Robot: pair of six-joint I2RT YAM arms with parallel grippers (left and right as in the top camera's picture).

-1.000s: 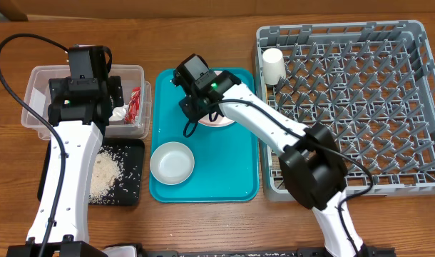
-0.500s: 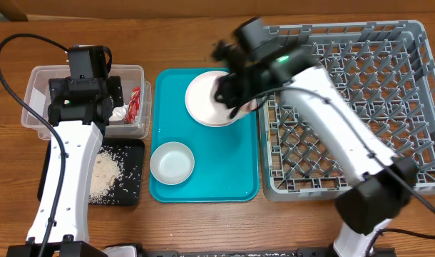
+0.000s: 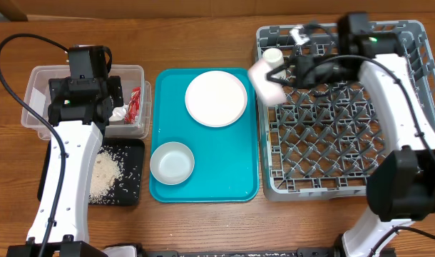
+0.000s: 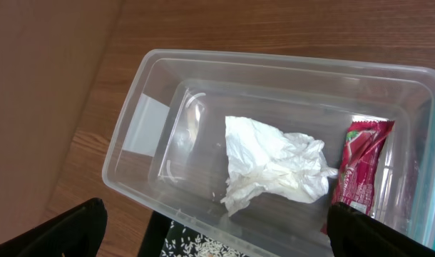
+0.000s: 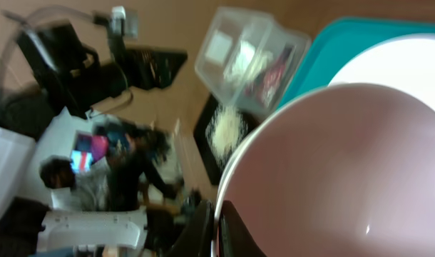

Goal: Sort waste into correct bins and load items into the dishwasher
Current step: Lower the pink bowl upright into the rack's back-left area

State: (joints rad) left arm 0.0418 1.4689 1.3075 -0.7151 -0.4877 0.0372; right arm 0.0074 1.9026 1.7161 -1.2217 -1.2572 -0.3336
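Bowl tilted steeply (rim in right pincer), over rack

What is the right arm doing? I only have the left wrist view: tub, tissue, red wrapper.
Observer: The right end effector is shut on the rim of the larger bowl, holding it tilted over the left edge of the dish rack.
Operator: Anything in the rack?
Observer: One white cup in the back-left corner, close to the held bowl.
Operator: What's on the teal tray?
Observer: A plate at the back and a small bowl at the front left.
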